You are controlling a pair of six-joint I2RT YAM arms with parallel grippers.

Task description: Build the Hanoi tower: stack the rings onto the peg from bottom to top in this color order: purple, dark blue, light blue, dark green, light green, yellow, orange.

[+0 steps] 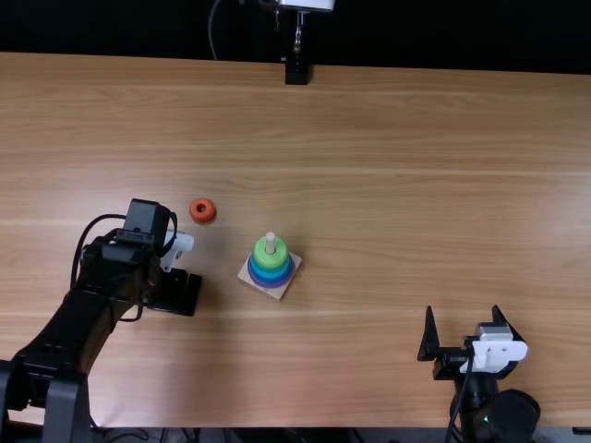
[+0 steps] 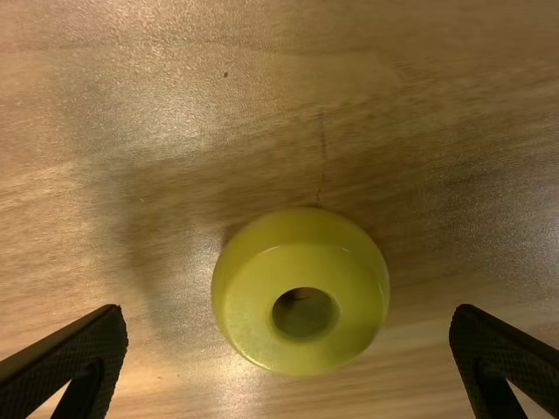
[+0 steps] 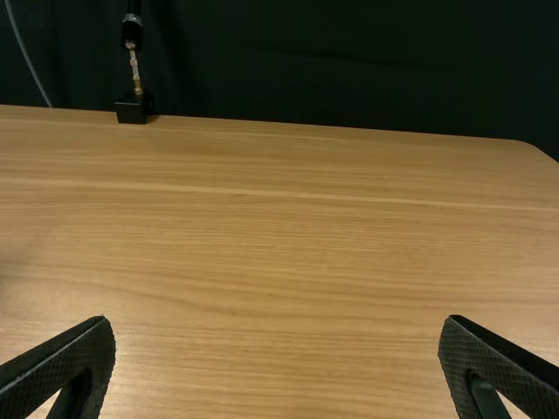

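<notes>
Left gripper (image 2: 288,311): jaws spread, yellow ring (image 2: 244,297) seen between them, unpinched, left of stack (image 1: 270,269). If pinched off-centre, ring may be tilted and caught on peg (image 1: 271,242). Orange ring (image 1: 203,219), left of stack and farther out, may be nudged by too low travel. Right gripper (image 1: 462,309): also spread, placed right of stack, near table's near edge. Beyond stack, wide stretch of table (image 1: 388,138) is offered for moving.

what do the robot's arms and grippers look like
The left arm and right arm are black, each with a thin black cable and a white part near its wrist. The left gripper and right gripper each have two tapering black fingers with textured faces.
</notes>
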